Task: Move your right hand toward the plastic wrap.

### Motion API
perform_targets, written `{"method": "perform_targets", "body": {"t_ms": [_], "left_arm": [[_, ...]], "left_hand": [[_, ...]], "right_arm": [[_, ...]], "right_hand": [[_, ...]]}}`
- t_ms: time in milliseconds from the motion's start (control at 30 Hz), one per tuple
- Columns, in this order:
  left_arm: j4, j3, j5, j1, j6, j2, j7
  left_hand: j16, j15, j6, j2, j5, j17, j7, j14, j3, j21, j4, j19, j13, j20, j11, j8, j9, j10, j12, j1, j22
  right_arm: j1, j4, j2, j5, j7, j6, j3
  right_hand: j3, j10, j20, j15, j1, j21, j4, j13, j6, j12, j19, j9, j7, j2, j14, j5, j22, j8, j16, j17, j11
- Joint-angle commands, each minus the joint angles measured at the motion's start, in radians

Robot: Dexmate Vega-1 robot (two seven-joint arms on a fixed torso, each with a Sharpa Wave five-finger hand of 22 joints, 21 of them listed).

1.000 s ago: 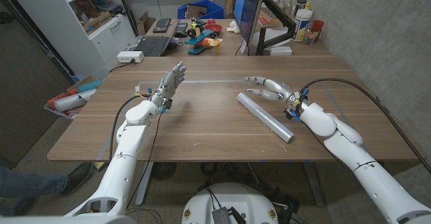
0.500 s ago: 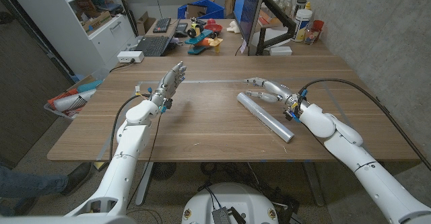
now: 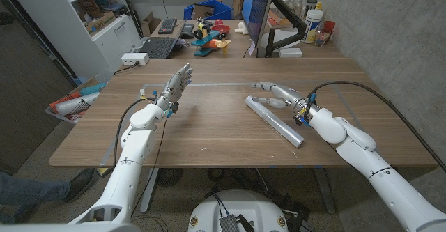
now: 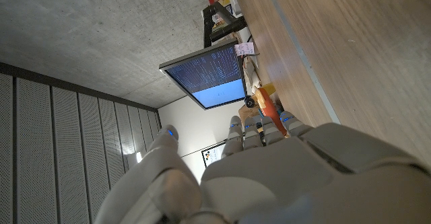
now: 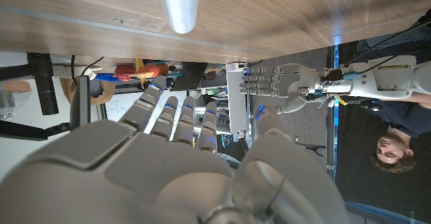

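At our wooden table [image 3: 209, 131], the plastic wrap [image 3: 274, 120], a long silvery roll, lies flat on the right half of the tabletop, running diagonally from the middle of the table toward the near right edge. Our right hand [image 3: 277, 95] hovers just beside the roll's far end, fingers apart and extended, grasping nothing; we cannot tell from the head view whether a fingertip touches the roll. From the right wrist, one end of the roll [image 5: 179, 5] shows beyond the spread fingers [image 5: 176, 120], clear of them. Our left hand [image 3: 175, 87] stands raised over the left half of the table, well apart from the roll, its fingers straight and spread, holding nothing; the left wrist view shows its palm side with fingertips pointing toward a lit monitor [image 4: 207, 76]. Beyond the far edge sit a laptop [image 3: 157, 47], a blue bin [image 3: 208, 11] and bottles [image 3: 315, 21]
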Motion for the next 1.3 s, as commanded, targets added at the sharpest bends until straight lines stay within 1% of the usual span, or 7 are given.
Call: {"method": "perform_targets", "body": {"t_ms": [33, 533, 633, 767, 833, 1000, 1300], "left_arm": [[-0.004, 0.002, -0.002, 0.006, 0.000, -0.001, 0.001], [-0.008, 0.001, 0.002, 0.010, 0.005, 0.002, 0.005], [-0.007, 0.001, 0.002, 0.010, 0.005, 0.002, 0.006], [-0.004, 0.000, 0.001, 0.009, 0.003, 0.001, 0.006], [-0.002, -0.001, 0.000, 0.008, 0.002, 0.001, 0.006], [0.005, 0.000, 0.000, 0.007, 0.002, 0.000, 0.004], [0.021, 0.003, 0.003, -0.001, -0.004, 0.000, 0.000]], "left_hand": [[0.005, -0.005, 0.001, 0.010, -0.004, 0.004, -0.005, 0.001, 0.001, -0.004, -0.004, -0.002, -0.001, -0.007, -0.004, 0.005, 0.002, -0.003, 0.004, -0.002, 0.005], [0.004, -0.001, 0.002, 0.011, -0.004, 0.004, -0.005, 0.001, 0.000, -0.009, -0.006, -0.001, -0.001, -0.011, -0.001, 0.005, 0.002, -0.005, 0.003, -0.003, 0.005], [0.004, -0.001, 0.002, 0.012, -0.004, 0.004, -0.005, 0.001, 0.000, -0.010, -0.006, -0.001, -0.001, -0.008, -0.001, 0.005, 0.002, -0.005, 0.003, -0.003, 0.005], [0.004, -0.002, 0.002, 0.012, -0.004, 0.004, -0.006, 0.001, 0.000, -0.011, -0.007, 0.000, -0.001, -0.007, 0.001, 0.005, 0.002, -0.006, 0.003, -0.003, 0.005], [0.004, -0.001, 0.001, 0.012, -0.004, 0.004, -0.005, 0.001, 0.000, -0.011, -0.007, 0.001, -0.001, -0.007, 0.000, 0.005, 0.002, -0.005, 0.003, -0.003, 0.005], [0.004, -0.001, 0.001, 0.012, -0.005, 0.004, -0.006, 0.001, 0.000, -0.013, -0.008, 0.000, -0.001, -0.005, -0.001, 0.005, 0.002, -0.004, 0.003, -0.004, 0.005], [0.004, -0.001, 0.002, 0.013, -0.005, 0.004, -0.004, 0.000, 0.000, -0.015, -0.009, 0.000, -0.001, -0.002, -0.001, 0.005, 0.002, -0.006, 0.003, -0.004, 0.006]], "right_arm": [[-0.002, -0.023, -0.023, -0.056, -0.007, -0.026, -0.016], [-0.008, -0.043, -0.044, -0.094, -0.006, -0.056, -0.028], [-0.007, -0.049, -0.050, -0.108, -0.004, -0.064, -0.033], [-0.003, -0.050, -0.057, -0.124, -0.002, -0.071, -0.042], [-0.002, -0.052, -0.058, -0.136, -0.005, -0.079, -0.046], [-0.002, -0.065, -0.067, -0.174, -0.010, -0.099, -0.058], [-0.008, -0.080, -0.078, -0.200, -0.009, -0.128, -0.069]], "right_hand": [[0.006, 0.002, 0.001, 0.001, 0.002, -0.002, 0.001, 0.003, 0.005, 0.003, -0.006, 0.002, -0.004, -0.007, 0.000, 0.007, 0.003, -0.001, 0.004, -0.001, -0.010], [0.007, 0.002, -0.002, 0.001, -0.001, -0.001, 0.003, 0.003, 0.006, 0.005, -0.013, 0.002, -0.006, -0.006, 0.001, 0.008, 0.003, -0.001, 0.006, -0.003, -0.011], [0.007, 0.003, -0.002, 0.001, -0.001, -0.001, 0.003, 0.003, 0.005, 0.005, -0.013, 0.002, -0.006, -0.006, 0.001, 0.008, 0.003, -0.001, 0.007, -0.004, -0.010], [0.007, 0.003, -0.001, 0.000, -0.002, 0.000, 0.003, 0.003, 0.005, 0.005, -0.014, 0.002, -0.007, -0.007, 0.001, 0.008, 0.003, -0.001, 0.007, -0.005, -0.013], [0.007, 0.004, -0.002, 0.000, -0.002, 0.000, 0.003, 0.003, 0.005, 0.006, -0.014, 0.002, -0.006, -0.007, 0.002, 0.008, 0.003, -0.001, 0.008, -0.005, -0.009], [0.008, 0.004, -0.003, -0.003, -0.003, 0.001, 0.003, 0.003, 0.005, 0.006, -0.012, 0.002, -0.007, -0.007, 0.003, 0.008, 0.003, -0.001, 0.009, -0.006, -0.010], [0.009, 0.007, -0.002, -0.007, -0.003, 0.004, 0.004, 0.004, 0.009, 0.008, -0.010, 0.002, -0.008, -0.006, 0.011, 0.009, 0.003, 0.001, 0.012, -0.007, -0.013]]}}
